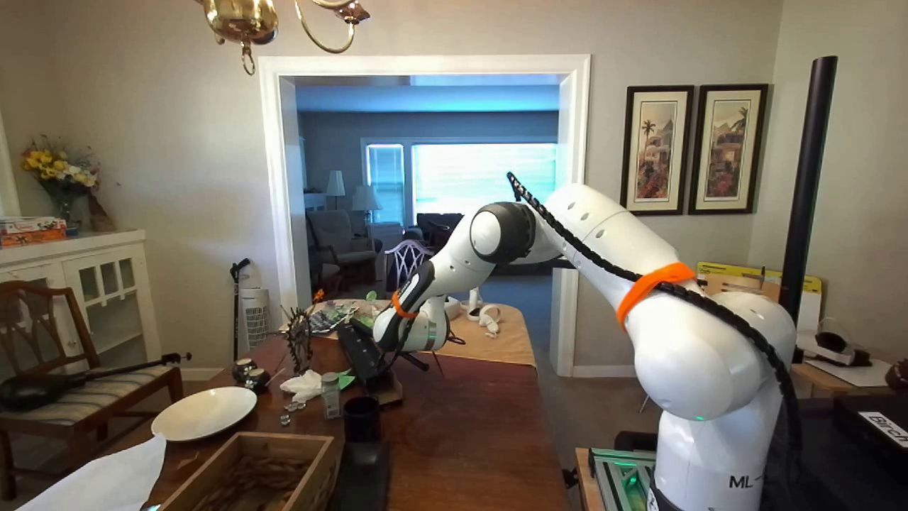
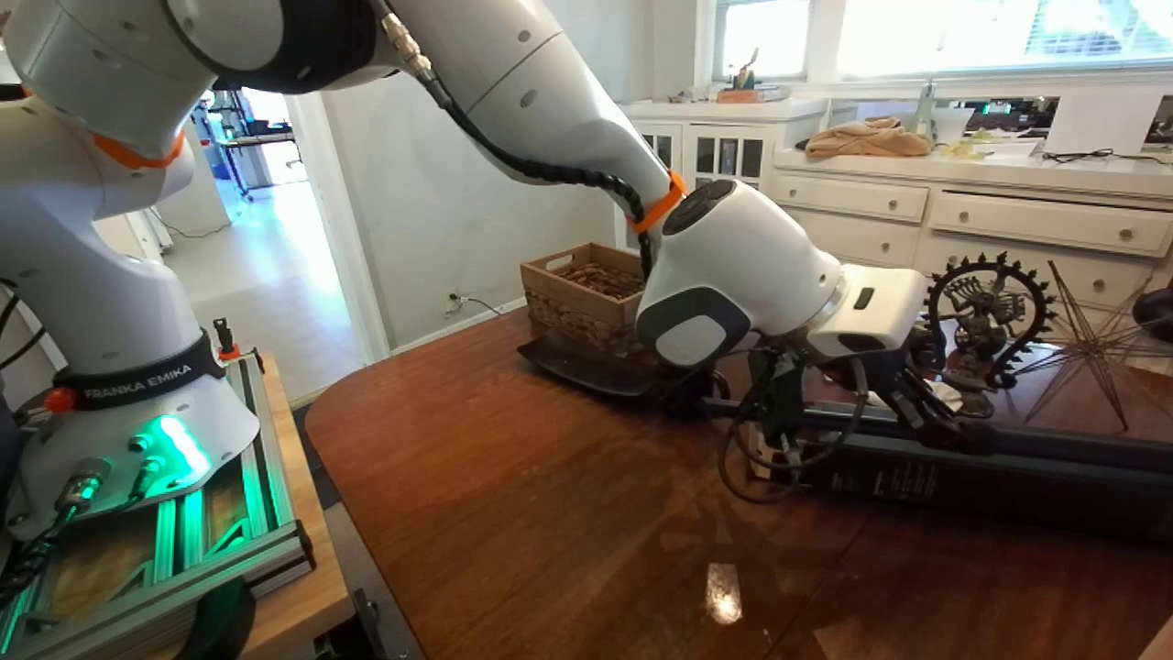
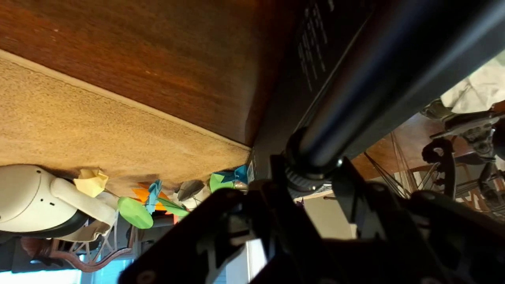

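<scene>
A black tube (image 3: 347, 102) with a ridged collar (image 3: 302, 175) runs diagonally through the wrist view. My gripper (image 3: 310, 167) has one finger on each side of that collar, and both seem to press on it. In an exterior view the tube (image 2: 1081, 449) lies lengthwise along the top of a long black box (image 2: 916, 481) with pale print. There the gripper (image 2: 958, 435) comes down onto the tube from above, tilted. The wrist hides much of the contact in an exterior view, where the gripper (image 1: 411, 358) is only partly visible.
Behind the box stand a dark ringed figurine (image 2: 990, 321) and a spiky wire star (image 2: 1095, 353). A wooden basket (image 2: 586, 275) sits by a black tray (image 2: 596, 371). A white plate (image 1: 206, 414), a glass shaker (image 1: 331, 396) and a white headset (image 3: 39, 201) also occupy the table.
</scene>
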Controlling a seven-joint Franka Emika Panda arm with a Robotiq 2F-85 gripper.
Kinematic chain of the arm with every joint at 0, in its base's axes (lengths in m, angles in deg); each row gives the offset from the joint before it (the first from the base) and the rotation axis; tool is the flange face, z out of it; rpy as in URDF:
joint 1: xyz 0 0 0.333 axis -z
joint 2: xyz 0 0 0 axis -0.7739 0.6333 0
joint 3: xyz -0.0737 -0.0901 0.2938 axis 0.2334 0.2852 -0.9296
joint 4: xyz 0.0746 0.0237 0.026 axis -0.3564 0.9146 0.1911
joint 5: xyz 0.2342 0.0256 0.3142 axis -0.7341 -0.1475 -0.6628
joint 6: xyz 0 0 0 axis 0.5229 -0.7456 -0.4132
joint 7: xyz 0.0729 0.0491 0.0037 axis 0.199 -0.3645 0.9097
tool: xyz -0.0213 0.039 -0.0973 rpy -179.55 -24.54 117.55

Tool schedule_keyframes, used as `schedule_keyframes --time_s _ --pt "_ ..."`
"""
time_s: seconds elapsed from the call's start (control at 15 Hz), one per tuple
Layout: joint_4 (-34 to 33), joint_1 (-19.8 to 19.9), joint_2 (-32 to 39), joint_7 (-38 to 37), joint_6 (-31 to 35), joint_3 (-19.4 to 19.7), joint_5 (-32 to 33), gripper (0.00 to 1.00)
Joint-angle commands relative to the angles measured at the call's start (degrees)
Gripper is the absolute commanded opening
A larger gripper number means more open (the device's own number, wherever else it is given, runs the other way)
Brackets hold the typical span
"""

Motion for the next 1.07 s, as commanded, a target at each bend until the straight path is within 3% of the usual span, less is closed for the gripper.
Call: schedule_keyframes --time_s 0.0,1.0 --pt "-3.91 -2.28 3.11 -6.95 0.49 2.93 4.67 0.1" --pt "-11.63 -8.92 8.56 -18.21 -1.56 8.7 2.51 0.1"
